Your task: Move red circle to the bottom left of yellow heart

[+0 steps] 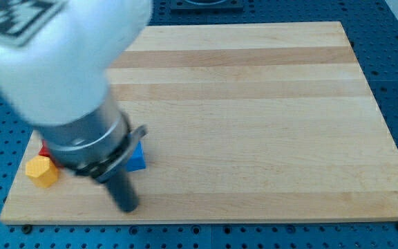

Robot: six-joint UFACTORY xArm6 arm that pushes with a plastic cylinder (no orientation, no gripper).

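Desk (268, 124): all items sit in the corner at the view's bottom left. Yellow block (42, 171) lies nearest the desk's left edge. Red block (44, 150) lies just above it, touching or nearly so, largely hidden behind the arm (61, 62). Blue block (137, 156) lies to the right of both, partly under the arm. My tip (128, 206) stands below the blue block, right of the yellow block, near the bottom edge.
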